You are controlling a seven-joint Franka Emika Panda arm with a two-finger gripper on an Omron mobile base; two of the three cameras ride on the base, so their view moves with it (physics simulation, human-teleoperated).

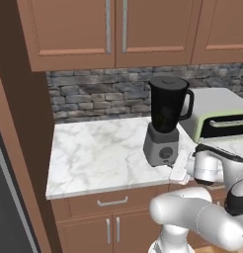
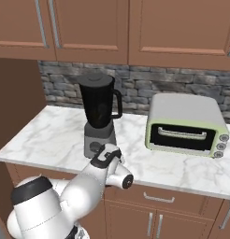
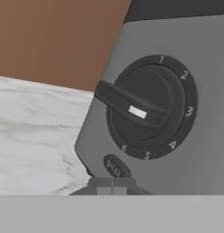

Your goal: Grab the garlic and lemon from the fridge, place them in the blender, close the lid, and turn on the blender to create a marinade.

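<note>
The blender (image 1: pixel 167 106) (image 2: pixel 99 105) stands on the marble counter, a black jar on a grey base (image 3: pixel 186 150). Its dark lid (image 1: pixel 168 81) (image 2: pixel 95 79) sits on top of the jar. My gripper (image 3: pixel 112 185) (image 1: pixel 179 170) (image 2: pixel 102 153) is shut, with nothing between its tips, right in front of the base. The round black dial (image 3: pixel 148 107) has numbers around its rim and looms just above the fingertips; its bar carries a white mark. Garlic and lemon are out of view; the jar is opaque. The fridge (image 1: pixel 2 207) shows as a grey strip at the far left.
A pale green toaster oven (image 2: pixel 187 123) (image 1: pixel 220 116) sits on the counter (image 1: pixel 99 153) right of the blender. Wooden wall cabinets hang above, drawers and doors lie below the counter edge. A small button (image 3: pixel 114 167) sits under the dial.
</note>
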